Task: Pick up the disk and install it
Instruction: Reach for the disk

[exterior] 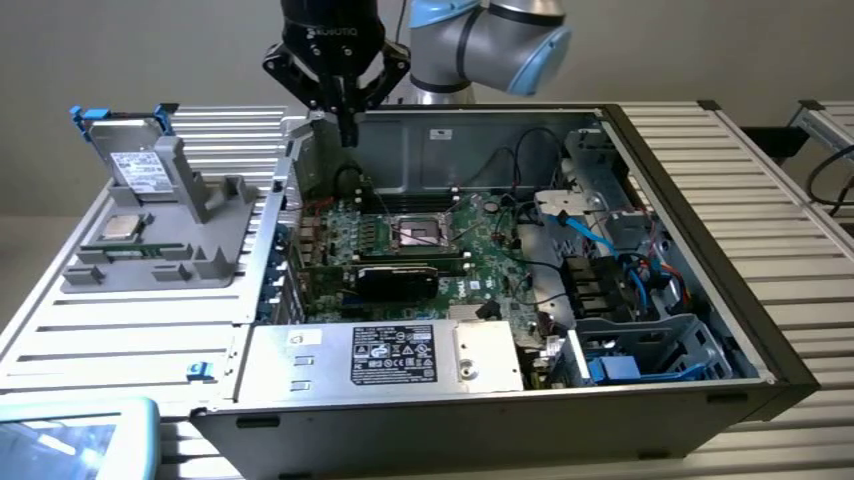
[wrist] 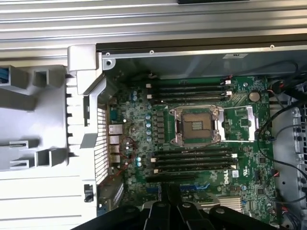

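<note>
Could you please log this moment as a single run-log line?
pincer: shut, empty, over open computer case | disk: standing in grey holder, not held

Arm reaching down, claw [exterior: 348, 128] fingers pressed together, empty

Slatted silver desk [exterior: 120, 335], evenly lit
From my remote seat I see a plain beige backdrop [exterior: 34, 200] beyond it on the exterior view's left.

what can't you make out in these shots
- disk, exterior view: label print too small to read; lower part hidden by the grey holder.
- tool, exterior view: shut; the arm above it is cut off by the top edge.
- metal cage, exterior view's lower right: inside hidden by its own walls.
</note>
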`<state>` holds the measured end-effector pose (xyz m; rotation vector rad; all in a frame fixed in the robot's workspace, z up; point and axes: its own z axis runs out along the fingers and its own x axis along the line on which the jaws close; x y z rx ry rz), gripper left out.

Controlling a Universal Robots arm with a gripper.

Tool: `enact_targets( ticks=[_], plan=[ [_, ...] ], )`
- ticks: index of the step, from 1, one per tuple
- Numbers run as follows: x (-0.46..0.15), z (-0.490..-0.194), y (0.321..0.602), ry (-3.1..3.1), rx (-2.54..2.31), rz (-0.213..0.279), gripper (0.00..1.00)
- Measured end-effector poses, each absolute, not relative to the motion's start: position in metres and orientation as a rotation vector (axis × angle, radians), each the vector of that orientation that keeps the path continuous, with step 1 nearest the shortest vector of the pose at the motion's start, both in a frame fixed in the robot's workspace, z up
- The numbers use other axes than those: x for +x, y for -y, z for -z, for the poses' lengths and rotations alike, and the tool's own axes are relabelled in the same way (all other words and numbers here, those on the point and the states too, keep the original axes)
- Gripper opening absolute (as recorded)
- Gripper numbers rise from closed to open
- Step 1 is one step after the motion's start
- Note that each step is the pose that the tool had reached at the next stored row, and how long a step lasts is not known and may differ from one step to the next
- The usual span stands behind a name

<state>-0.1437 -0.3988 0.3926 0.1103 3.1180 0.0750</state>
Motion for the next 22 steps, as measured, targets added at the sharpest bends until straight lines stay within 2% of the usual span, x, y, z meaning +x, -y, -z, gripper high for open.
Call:
enact_targets(
  ticks=[22],
  plan=[
    [-0.233, -0.393, 0.399, -3.118, 0.11, -0.075, 0.11]
  ],
)
